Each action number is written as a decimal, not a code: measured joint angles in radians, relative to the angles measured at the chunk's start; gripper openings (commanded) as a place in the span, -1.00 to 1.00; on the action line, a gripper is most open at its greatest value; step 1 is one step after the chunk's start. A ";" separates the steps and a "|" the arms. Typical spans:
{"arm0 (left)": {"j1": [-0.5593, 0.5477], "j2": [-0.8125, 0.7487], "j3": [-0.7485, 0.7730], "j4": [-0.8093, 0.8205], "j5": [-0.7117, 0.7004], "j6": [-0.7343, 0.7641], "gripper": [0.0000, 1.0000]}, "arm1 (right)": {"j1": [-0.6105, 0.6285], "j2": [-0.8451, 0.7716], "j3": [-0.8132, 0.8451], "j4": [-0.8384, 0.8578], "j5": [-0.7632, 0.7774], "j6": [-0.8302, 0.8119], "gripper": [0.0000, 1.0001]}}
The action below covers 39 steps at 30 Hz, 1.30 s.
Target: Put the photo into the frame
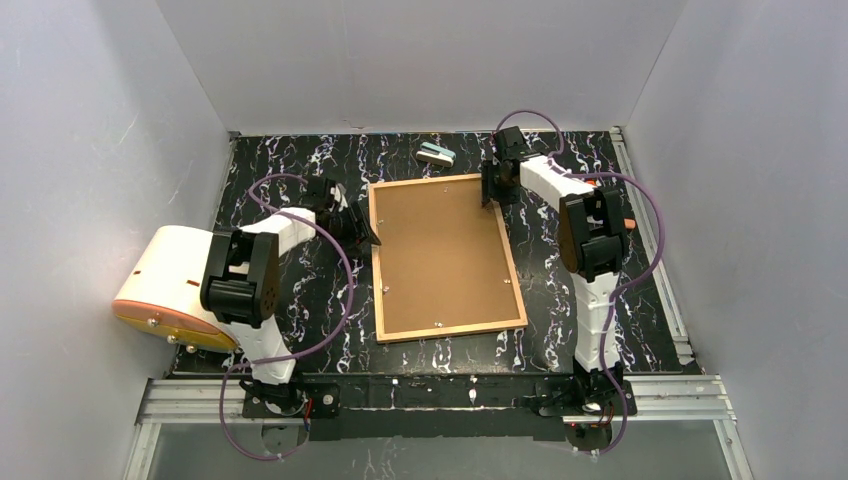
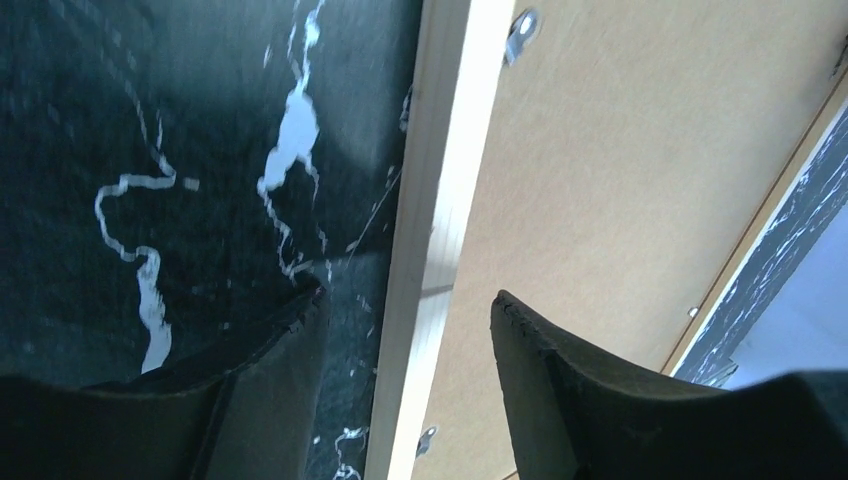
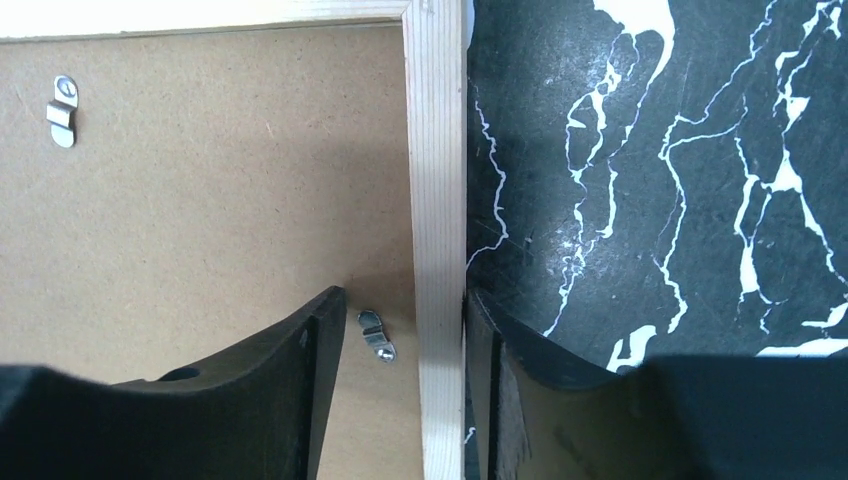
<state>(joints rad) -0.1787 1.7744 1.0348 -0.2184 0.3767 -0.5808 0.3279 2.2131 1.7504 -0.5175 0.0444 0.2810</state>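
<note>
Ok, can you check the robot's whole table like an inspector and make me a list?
Surface: black table with white veins.
Job's things: frame lies back up with the brown backing board in it; photo not seen.
Clutter: small teal-and-white item beyond the frame; white-and-orange device by the left arm.
Grippers: left gripper open, straddling the frame's left side; right gripper open, straddling its right side near the far corner.
Cables: purple cables loop off both arms.
Surroundings: plain pale walls; metal rail at the near edge.
</note>
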 measured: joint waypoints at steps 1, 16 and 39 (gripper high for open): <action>0.000 0.012 0.016 0.001 0.000 0.002 0.12 | -0.005 0.000 0.000 -0.001 -0.011 -0.013 0.05; 0.000 0.097 0.098 0.041 0.023 0.020 -0.09 | -0.034 0.002 0.000 -0.007 -0.153 -0.122 0.22; 0.000 0.102 0.100 0.047 0.022 0.019 -0.33 | -0.039 0.005 0.001 -0.010 -0.091 -0.149 -0.44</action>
<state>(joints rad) -0.1787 1.8763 1.1343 -0.1715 0.3988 -0.5617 0.2886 2.2177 1.7515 -0.5278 -0.0467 0.1318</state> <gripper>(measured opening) 0.340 0.329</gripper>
